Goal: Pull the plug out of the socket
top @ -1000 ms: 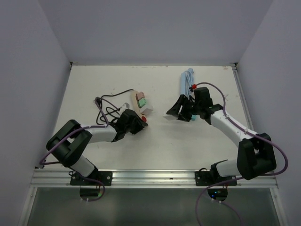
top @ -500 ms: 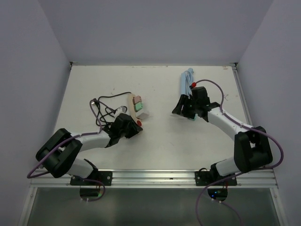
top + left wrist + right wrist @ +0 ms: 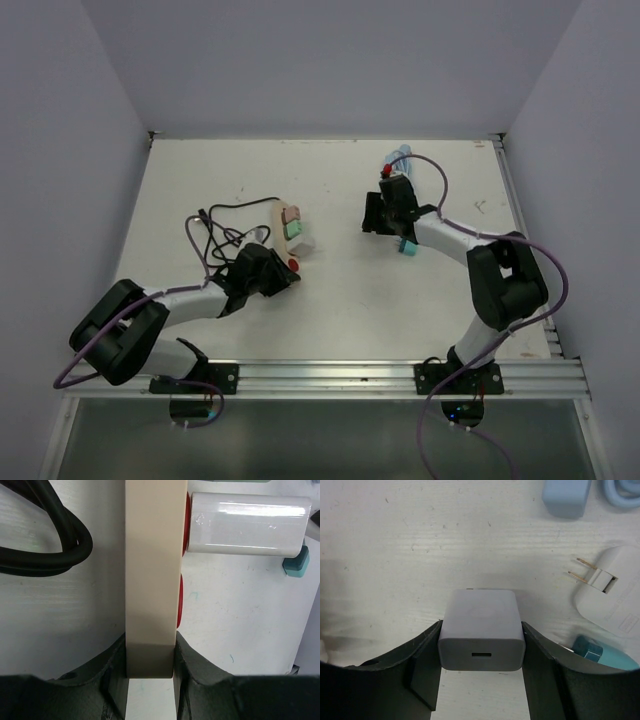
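Nearest the bases, left jaws are clamped on the near end of the cream power strip [image 3: 152,570], which is turned up on its side; only the strip's tip sits between them. Black cable [image 3: 50,545] loops just left of the strip. A white plug [image 3: 247,524] sits against the strip's right face, with a red part [image 3: 186,520] beside it, possibly a switch. Top view also shows a green block [image 3: 295,228] on the strip. Farther out, well apart from the strip, right jaws grip a pale charger block [image 3: 481,630] by its sides, port end toward the camera. Judgement: this plug is already clear of the socket and set-down is pending. Beyond it lie a white adapter [image 3: 615,595] with bare prongs, a teal piece [image 3: 592,652] and a pale blue plug [image 3: 565,497]. Risks: releasing here could drop the block onto the adapter or the teal piece, which are close. If another plug gets pulled, the short hold on the strip's tip may let the strip pivot or lift, and the cable could drag. Unclear: the held block's prongs are hidden, I cannot tell whether it rests on the table or hangs above, and the strip's far end is cut off in the left wrist view.
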Robot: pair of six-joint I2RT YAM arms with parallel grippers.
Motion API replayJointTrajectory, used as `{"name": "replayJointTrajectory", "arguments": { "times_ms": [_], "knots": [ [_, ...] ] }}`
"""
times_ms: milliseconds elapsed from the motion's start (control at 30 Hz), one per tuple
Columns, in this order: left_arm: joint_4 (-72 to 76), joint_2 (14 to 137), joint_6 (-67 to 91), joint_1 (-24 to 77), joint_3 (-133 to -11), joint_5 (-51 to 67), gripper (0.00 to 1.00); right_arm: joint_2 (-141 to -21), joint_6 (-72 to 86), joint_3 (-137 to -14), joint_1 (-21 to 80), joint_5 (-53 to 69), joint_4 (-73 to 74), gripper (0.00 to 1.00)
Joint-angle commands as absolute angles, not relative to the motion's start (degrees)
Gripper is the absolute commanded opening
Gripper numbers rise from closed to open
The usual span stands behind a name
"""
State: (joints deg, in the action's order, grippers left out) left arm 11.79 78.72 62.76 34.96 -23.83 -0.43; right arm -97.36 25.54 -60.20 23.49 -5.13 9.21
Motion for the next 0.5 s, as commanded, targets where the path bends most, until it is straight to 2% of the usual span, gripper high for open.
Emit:
{"name": "replayJointTrajectory", "arguments": {
  "times_ms": [0, 67, 100, 200, 300, 467],
  "knots": [
    [6.0, 79.0, 60.5, 34.4, -20.6, -0.3, 0.0, -98.3, 21.0, -62.7, 26.6, -13.1, 6.4, 0.13],
    [6.2, 78.8, 60.5, 34.2, -20.3, 1.0, 0.0, -99.1, 20.0, -61.9, 28.4, -15.5, 7.1, 0.19],
    [6.3, 78.7, 60.5, 34.1, -20.2, 1.1, 0.0, -99.3, 19.9, -61.4, 28.8, -16.1, 7.4, 0.3],
    [6.9, 78.7, 60.6, 33.9, -19.8, 1.6, 0.0, -99.8, 20.9, -59.4, 29.5, -17.1, 8.6, 0.45],
    [7.4, 78.7, 60.6, 33.8, -19.4, 2.1, 0.0, -99.6, 22.7, -57.0, 29.7, -17.6, 9.1, 0.52],
    [7.8, 78.7, 60.7, 33.7, -19.2, 2.8, 0.0, -102.1, 24.2, -56.7, 29.7, -17.5, 12.7, 0.54]
  ]
}}
